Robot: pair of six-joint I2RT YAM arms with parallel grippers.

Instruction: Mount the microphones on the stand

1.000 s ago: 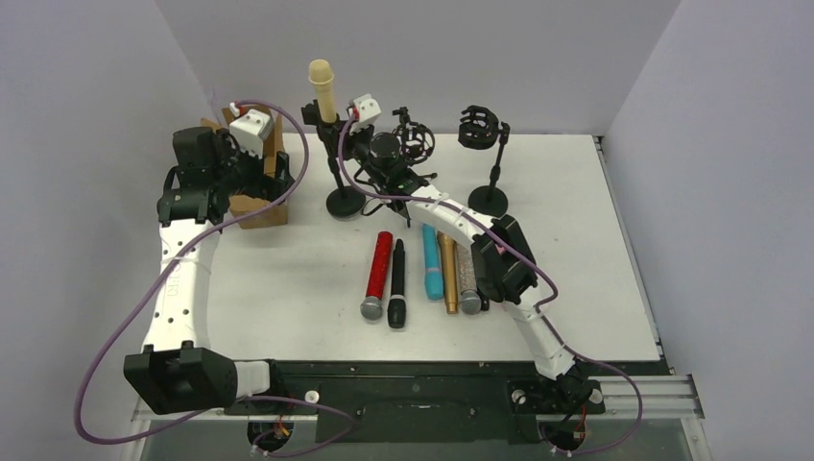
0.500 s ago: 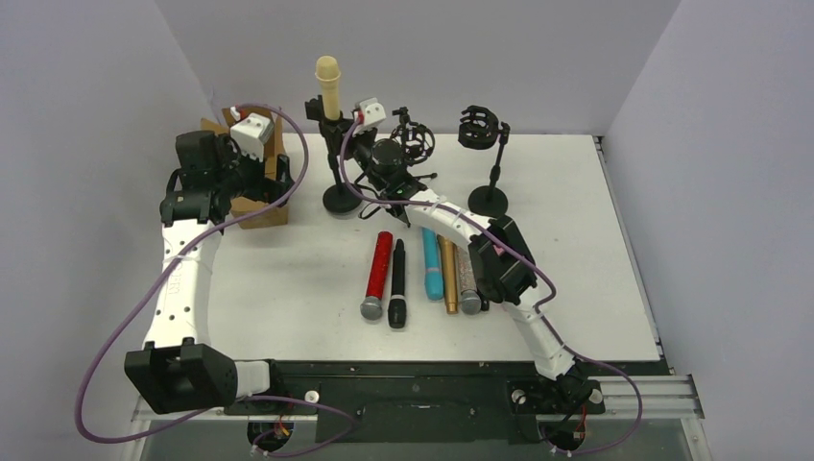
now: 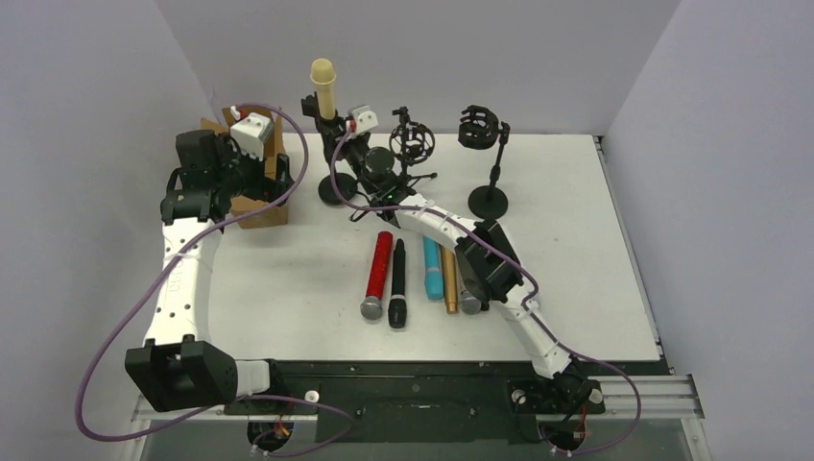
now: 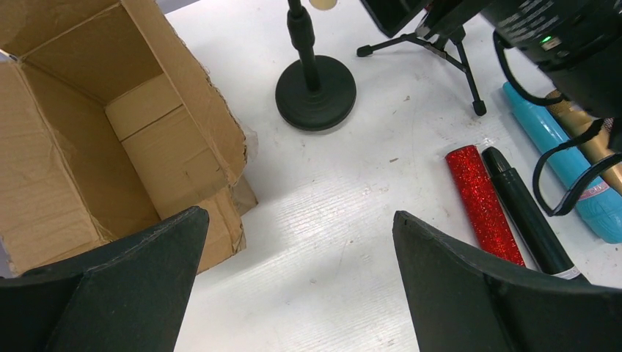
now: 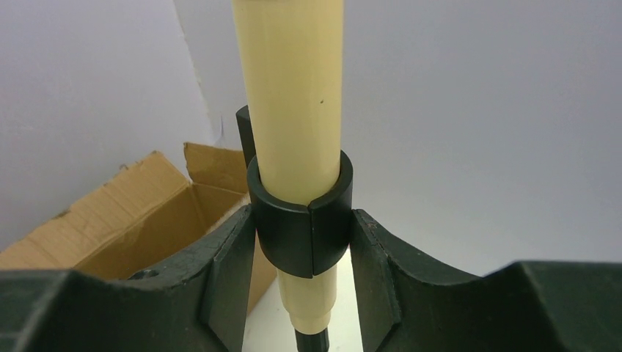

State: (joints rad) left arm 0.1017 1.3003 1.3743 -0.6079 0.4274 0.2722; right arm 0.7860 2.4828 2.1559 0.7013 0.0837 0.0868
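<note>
A cream microphone [image 3: 323, 86] [image 5: 293, 95] stands upright in the black clip [image 5: 301, 220] of the left stand [image 3: 334, 192]. My right gripper [image 3: 338, 144] [image 5: 302, 249] is shut on that clip, one finger pressing each side. Red [image 3: 378, 269], black [image 3: 397, 283], teal [image 3: 432, 269] and gold [image 3: 448, 280] microphones lie side by side mid-table. A glittery silver one [image 3: 468, 300] is partly hidden under the right arm. My left gripper [image 3: 259, 181] [image 4: 301, 242] hangs open and holds nothing, beside the cardboard box [image 4: 110, 147].
A tripod stand with a shock mount [image 3: 413, 142] and a round-base stand [image 3: 488, 200] with an unfilled holder stand at the back. The cardboard box [image 3: 254, 206] sits at the back left. Grey walls close in three sides.
The right arm has moved only a little with the clip in its grip. The stand's base slid a little left with it. The left arm has not moved.
</note>
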